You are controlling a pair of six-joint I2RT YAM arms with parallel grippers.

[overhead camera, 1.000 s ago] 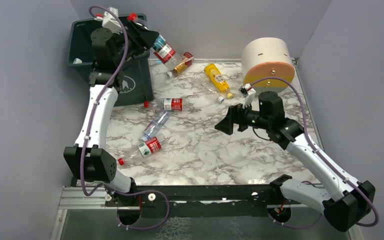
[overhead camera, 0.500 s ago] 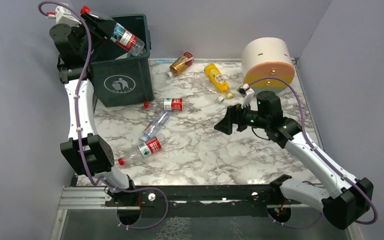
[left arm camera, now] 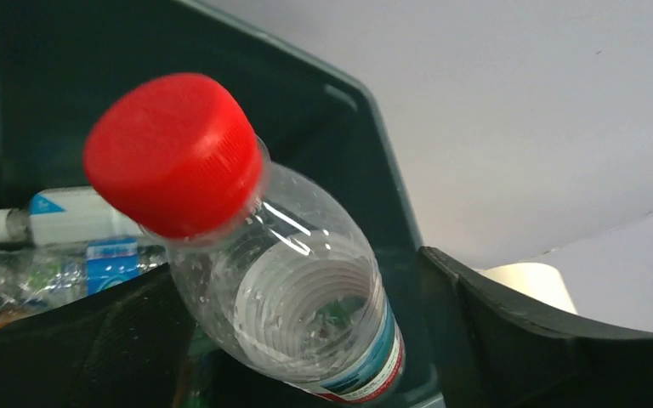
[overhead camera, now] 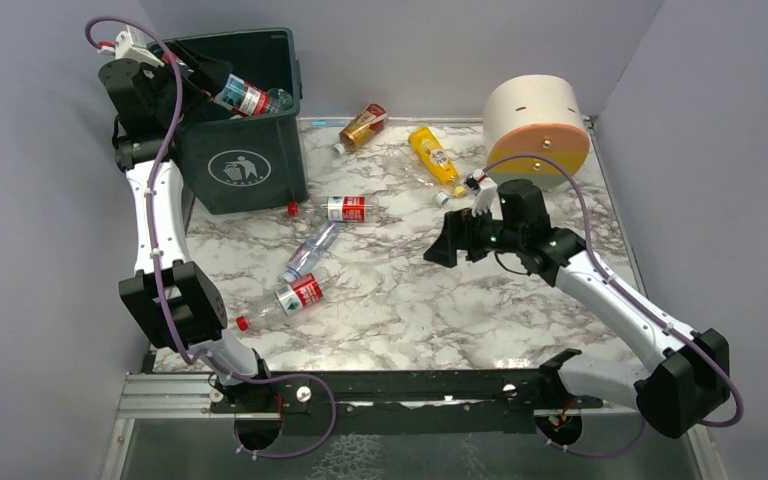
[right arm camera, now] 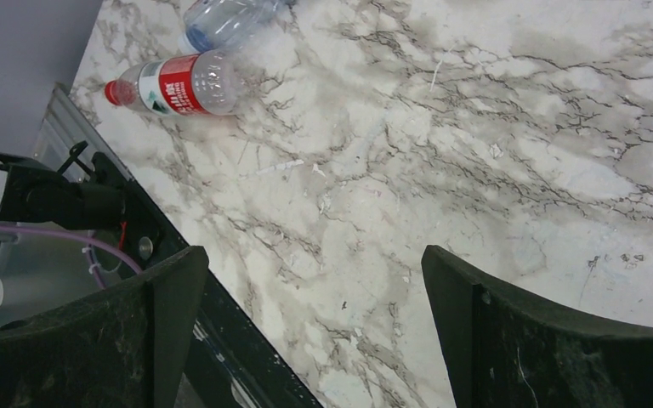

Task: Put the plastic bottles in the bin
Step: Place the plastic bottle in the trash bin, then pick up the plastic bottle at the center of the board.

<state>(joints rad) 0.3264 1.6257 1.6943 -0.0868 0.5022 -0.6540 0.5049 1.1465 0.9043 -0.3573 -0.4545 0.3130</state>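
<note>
The dark green bin (overhead camera: 245,165) stands at the far left corner. My left gripper (overhead camera: 200,85) is over its opening, jaws open, with a clear red-capped bottle (overhead camera: 245,98) (left arm camera: 289,280) lying loose between the fingers, a gap on its right side, base pointing down into the bin (left arm camera: 374,153). Other bottles (left arm camera: 59,217) lie inside. On the table lie an amber bottle (overhead camera: 363,125), a yellow one (overhead camera: 434,155), a red-labelled one (overhead camera: 340,209), a clear one (overhead camera: 310,252) and another red-labelled one (overhead camera: 290,297) (right arm camera: 178,83). My right gripper (overhead camera: 442,250) (right arm camera: 315,263) hovers open over bare marble.
A big cream cylinder (overhead camera: 538,125) lies at the back right, just behind the right arm. Grey walls close in the left, back and right sides. The black base rail (overhead camera: 390,385) runs along the near edge.
The left arm swung the bottle from right of the bin to over its opening, and its jaws have just opened. The right arm shifted slightly left.
</note>
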